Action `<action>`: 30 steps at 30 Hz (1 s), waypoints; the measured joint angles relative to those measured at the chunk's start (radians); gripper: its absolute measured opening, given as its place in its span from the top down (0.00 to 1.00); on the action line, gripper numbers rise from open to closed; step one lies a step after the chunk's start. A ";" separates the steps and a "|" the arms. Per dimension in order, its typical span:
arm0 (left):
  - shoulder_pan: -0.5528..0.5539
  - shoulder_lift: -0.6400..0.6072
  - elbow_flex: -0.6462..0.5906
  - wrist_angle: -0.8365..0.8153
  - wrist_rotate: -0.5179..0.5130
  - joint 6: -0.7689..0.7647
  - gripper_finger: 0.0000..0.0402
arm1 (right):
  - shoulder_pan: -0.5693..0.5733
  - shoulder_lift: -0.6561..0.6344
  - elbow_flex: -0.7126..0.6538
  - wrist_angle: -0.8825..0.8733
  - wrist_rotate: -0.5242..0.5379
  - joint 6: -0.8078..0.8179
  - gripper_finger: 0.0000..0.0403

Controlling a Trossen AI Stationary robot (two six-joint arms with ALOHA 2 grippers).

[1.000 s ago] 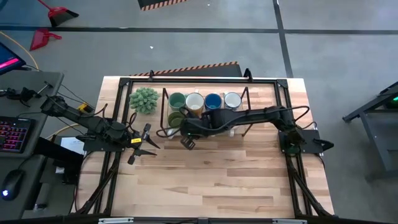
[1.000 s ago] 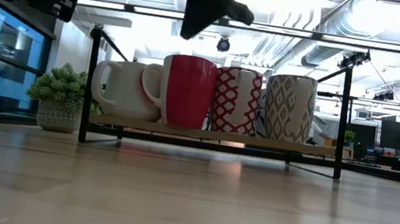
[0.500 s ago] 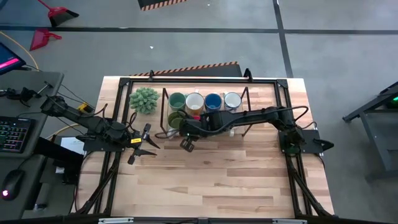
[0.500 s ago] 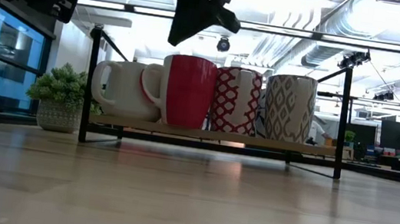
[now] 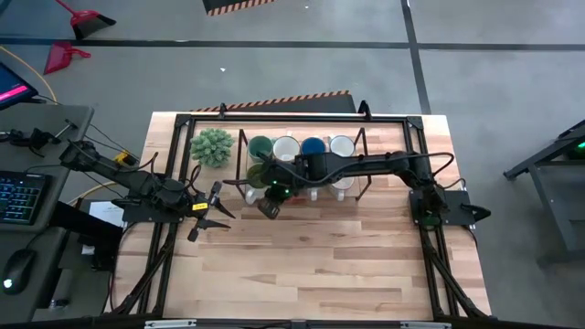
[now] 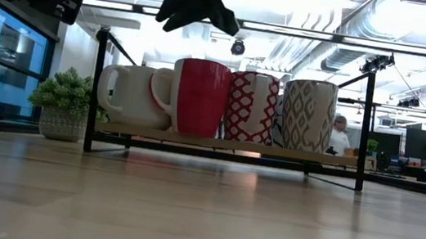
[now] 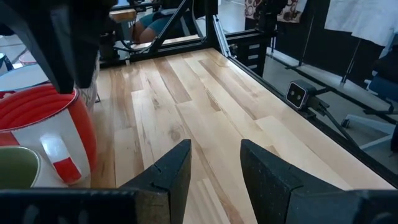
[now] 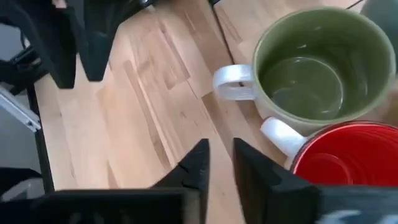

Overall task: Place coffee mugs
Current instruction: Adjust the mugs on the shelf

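Eight mugs is the job, and afaict the rack (image 5: 361, 139) by the table's (image 5: 311, 265) far edge is basically full. High view shows a back row w/ the teal mug (image 5: 260, 146), a cream mug (image 5: 286, 147), the blue mug (image 5: 313, 146) and a white mug (image 5: 342, 146). Front row is mostly hidden under the right arm there, but the low view shows a white mug (image 6: 127, 95), the red mug (image 6: 196, 97), a red-patterned mug (image 6: 251, 107) and a grey-patterned mug (image 6: 308, 115) standing upright on the shelf. Right wrist view catches the olive mug (image 8: 314, 67) right beside the red one, both sitting free. So prob not backing off yet, w/ the right gripper opening over the front mugs, imo.

Right gripper (image 5: 268, 207) hangs over the rack's front left corner, fingers close together w/ a slim gap, nothing in them. Left gripper (image 5: 212, 212) waits by the table's left side near the plant (image 5: 211, 145), fingers apart, also empty.

Vs a sec ago: right gripper has slid further left along the rack front, and its arm now covers less of the front mugs. Mugs themselves haven't budged, left arm same spot.
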 joint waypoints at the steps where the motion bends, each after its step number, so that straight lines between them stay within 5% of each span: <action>1: 0.000 0.000 0.000 0.000 0.000 0.000 0.68 | 0.000 0.000 0.000 -0.001 0.003 -0.003 0.84; 11: 0.000 0.000 0.000 0.000 0.000 0.002 0.68 | -0.027 -0.003 0.000 -0.122 0.028 -0.063 0.64; 30: 0.000 0.000 0.000 0.000 -0.010 0.002 0.68 | -0.020 0.000 0.000 -0.201 0.058 -0.176 0.64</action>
